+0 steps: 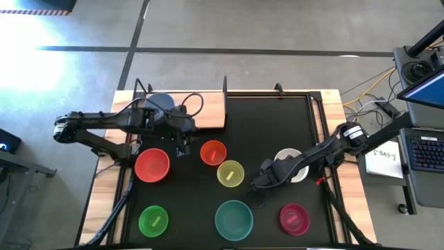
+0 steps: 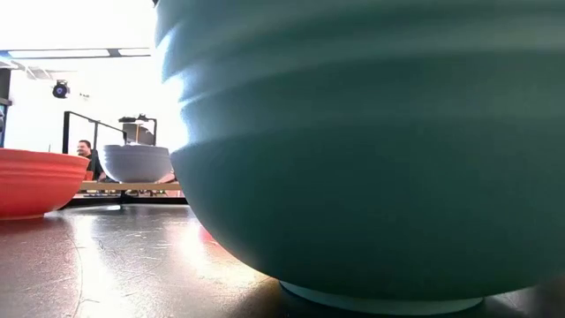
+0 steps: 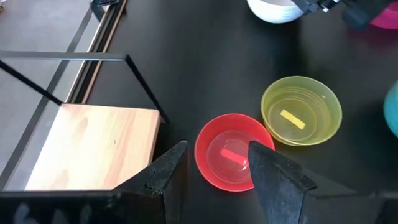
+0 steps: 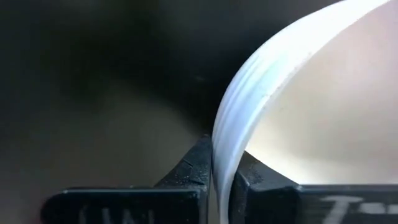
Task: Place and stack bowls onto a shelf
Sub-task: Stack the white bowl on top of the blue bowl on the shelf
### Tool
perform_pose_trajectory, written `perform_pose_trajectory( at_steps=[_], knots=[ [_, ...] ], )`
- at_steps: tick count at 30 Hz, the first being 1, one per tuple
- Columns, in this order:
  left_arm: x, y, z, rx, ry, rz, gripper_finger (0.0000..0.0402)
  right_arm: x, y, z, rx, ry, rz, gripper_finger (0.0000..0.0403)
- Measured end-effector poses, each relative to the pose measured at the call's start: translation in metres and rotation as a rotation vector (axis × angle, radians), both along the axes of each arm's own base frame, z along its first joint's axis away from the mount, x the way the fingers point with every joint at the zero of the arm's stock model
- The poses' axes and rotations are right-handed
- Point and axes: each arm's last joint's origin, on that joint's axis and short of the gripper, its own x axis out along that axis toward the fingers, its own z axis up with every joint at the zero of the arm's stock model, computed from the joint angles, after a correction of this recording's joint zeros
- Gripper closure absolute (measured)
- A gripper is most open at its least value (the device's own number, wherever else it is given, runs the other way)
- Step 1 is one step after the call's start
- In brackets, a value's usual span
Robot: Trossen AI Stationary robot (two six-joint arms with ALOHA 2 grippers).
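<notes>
The white bowl sits at the right of the black mat, and my right gripper is shut on its rim, pointing down. My left gripper hangs open above the mat, between the shelf's wooden board and the orange bowl, touching nothing. The blue bowl stands on the shelf. Resting on the mat on their bases are the red bowl, the orange bowl, the yellow bowl, the green bowl, the teal bowl and the magenta bowl. My right gripper pinches the white bowl's rim on the side toward the yellow bowl. One finger is outside the wall and the other is inside. The fingers come from above, pointing down. The bowl's opening faces up; whether its base is off the mat does not show.
The shelf's thin black uprights rise at the board's corners. A person shows in the room beyond the table. A monitor and keyboard stand off the table's right edge. Bare mat lies between the shelf and the white bowl.
</notes>
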Motion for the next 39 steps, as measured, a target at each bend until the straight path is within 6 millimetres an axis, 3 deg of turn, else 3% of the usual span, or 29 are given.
perform_pose_trajectory(
  at_steps=[7, 20, 28, 39],
  knots=[
    [0.005, -0.014, -0.007, -0.081, 0.010, -0.142, 0.0253, 0.008, 0.012, 0.026, 0.206, -0.107, 0.259, 0.0394],
    [0.039, -0.057, -0.032, -0.089, -0.155, -0.638, 0.0253, 0.048, 0.036, 0.094, 0.534, -0.803, 0.840, 0.0394],
    [0.052, -0.091, -0.040, -0.016, -0.246, -0.890, 0.0253, 0.059, 0.037, 0.100, 0.567, -0.990, 1.178, 0.0394],
    [0.071, -0.116, -0.046, 0.067, -0.393, -0.999, 0.0253, 0.067, 0.030, 0.106, 0.404, -1.141, 1.479, 0.0394]
  ],
)
